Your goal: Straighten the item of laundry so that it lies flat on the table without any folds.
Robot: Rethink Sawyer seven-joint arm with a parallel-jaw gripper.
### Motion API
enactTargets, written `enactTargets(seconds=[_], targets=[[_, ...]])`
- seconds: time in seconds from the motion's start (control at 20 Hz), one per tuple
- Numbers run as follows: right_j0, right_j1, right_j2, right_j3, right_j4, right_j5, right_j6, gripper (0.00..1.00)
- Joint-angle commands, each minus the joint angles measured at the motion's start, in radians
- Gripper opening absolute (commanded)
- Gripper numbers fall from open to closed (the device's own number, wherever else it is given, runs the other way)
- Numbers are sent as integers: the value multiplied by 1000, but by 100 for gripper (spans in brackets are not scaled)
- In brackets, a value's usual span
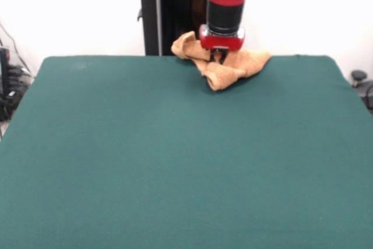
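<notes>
The item of laundry is an orange-tan towel, bunched and twisted at the far edge of the table, right of centre. One end sticks up to the left, another spreads to the right, and a thick fold points toward the front. My gripper comes down from above onto the middle of the bunch. Its red and black wrist hides the fingers, and only dark tips show pressed into the cloth.
A black pedestal stands behind the far table edge. Cables hang at the left beside the table. A small dark object sits off the table at the far right. The green top spreads wide in front of the towel.
</notes>
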Motion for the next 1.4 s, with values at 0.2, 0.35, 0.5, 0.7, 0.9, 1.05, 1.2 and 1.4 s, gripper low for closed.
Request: enactTargets(seconds=[0.2,0.35,0.5,0.7,0.9,1.05,1.2,1.4], targets=[[-20,71,55,-207,98,287,55,0],[-20,46,56,-209,102,342,53,0],[-21,17,56,-204,107,387,57,0],[-26,-18,58,-203,116,460,54,0],[-29,-54,61,-220,127,555,47,0],[-51,-64,85,-226,120,562,39,0],[-50,-118,91,-212,124,616,45,0],[-43,-217,89,-190,143,718,57,0]])
